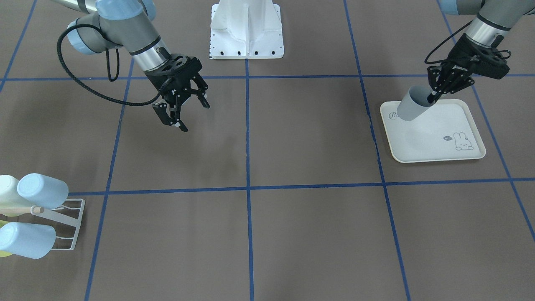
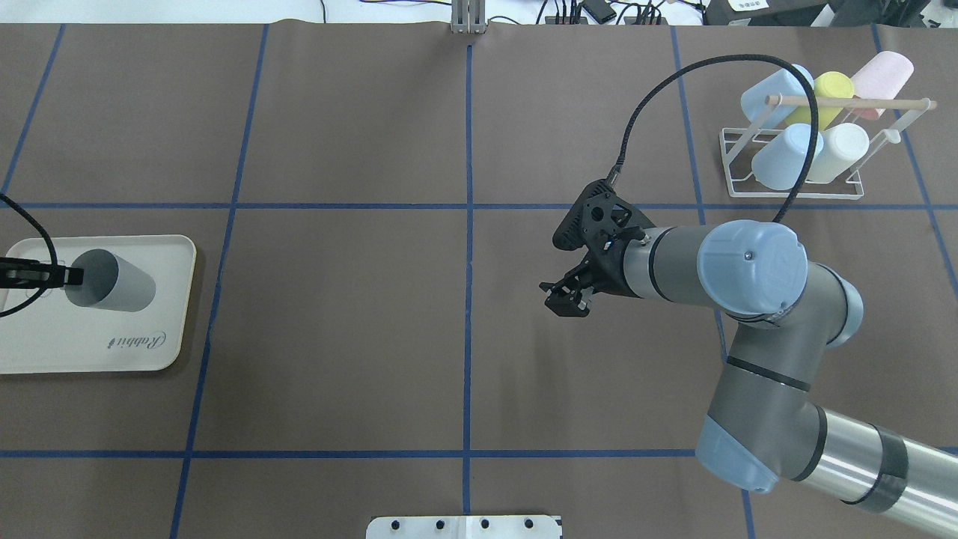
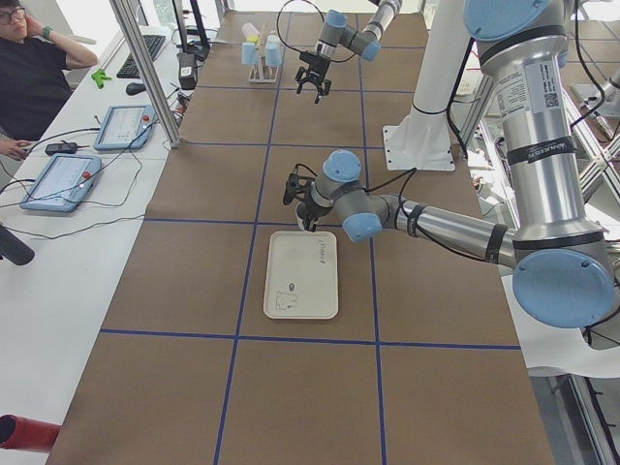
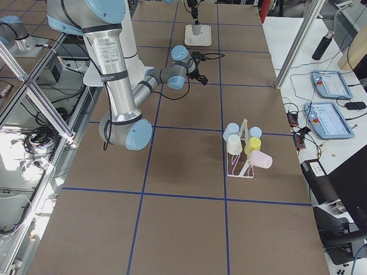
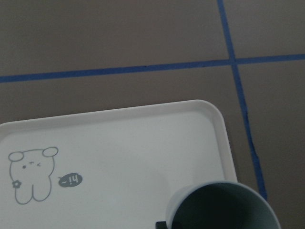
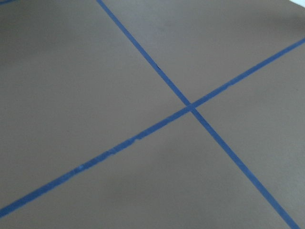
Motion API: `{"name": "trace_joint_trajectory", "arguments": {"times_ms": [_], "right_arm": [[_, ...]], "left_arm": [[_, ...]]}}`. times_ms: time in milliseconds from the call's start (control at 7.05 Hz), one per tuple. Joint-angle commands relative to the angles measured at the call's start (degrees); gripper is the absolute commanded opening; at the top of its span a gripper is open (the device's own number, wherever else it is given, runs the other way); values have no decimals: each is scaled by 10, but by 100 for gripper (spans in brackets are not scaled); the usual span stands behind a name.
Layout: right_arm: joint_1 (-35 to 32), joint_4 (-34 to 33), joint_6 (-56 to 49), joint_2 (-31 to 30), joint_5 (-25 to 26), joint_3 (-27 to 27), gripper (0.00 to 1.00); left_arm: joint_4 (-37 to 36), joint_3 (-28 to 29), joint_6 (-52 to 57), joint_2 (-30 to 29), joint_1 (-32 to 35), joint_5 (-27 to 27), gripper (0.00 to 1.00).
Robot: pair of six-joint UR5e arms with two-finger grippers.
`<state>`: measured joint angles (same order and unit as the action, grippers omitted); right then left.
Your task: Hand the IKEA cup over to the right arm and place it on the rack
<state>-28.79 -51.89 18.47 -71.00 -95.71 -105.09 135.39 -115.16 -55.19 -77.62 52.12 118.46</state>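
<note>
Over the corner of the single cream tray (image 1: 432, 136) nearest the desk's middle, one grey cup (image 1: 411, 106) is hanging tilted, its mouth facing the left end effector (image 1: 434, 97), which is pinching the rim with one finger inside and one outside. Whether the cup's base is touching the tray is unclear. The desk (image 1: 292, 138) is lying bare across its whole middle between the two arms. The right end effector (image 1: 193, 116) is hovering there with its fingers spread wide, gripping nothing, well apart from the cup. Far beyond it, near the desk's outer corner, one white wire rack (image 2: 786, 195) is carrying five cups (image 2: 782, 157): two blue, one yellow, one pink, one white.
</note>
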Motion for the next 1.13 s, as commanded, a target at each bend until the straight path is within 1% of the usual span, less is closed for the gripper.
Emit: {"name": "trace_joint_trajectory", "arguments": {"times_ms": [0, 284, 426, 567, 709, 993], "right_arm": [[20, 219, 0, 2, 4, 107, 99], [31, 446, -3, 2, 6, 211, 99], [40, 505, -5, 11, 10, 230, 99], [45, 507, -5, 24, 10, 229, 99], [50, 508, -1, 40, 10, 229, 100], [51, 508, -7, 63, 10, 226, 99]], "left_arm": [[5, 7, -143, -113, 7, 67, 0], [8, 9, -262, -205, -3, 77, 0], [8, 12, -312, -244, -37, 73, 0], [8, 17, -344, -282, -75, 70, 0], [8, 22, -366, -308, -87, 70, 0], [8, 48, -367, -349, -112, 69, 0]]}}
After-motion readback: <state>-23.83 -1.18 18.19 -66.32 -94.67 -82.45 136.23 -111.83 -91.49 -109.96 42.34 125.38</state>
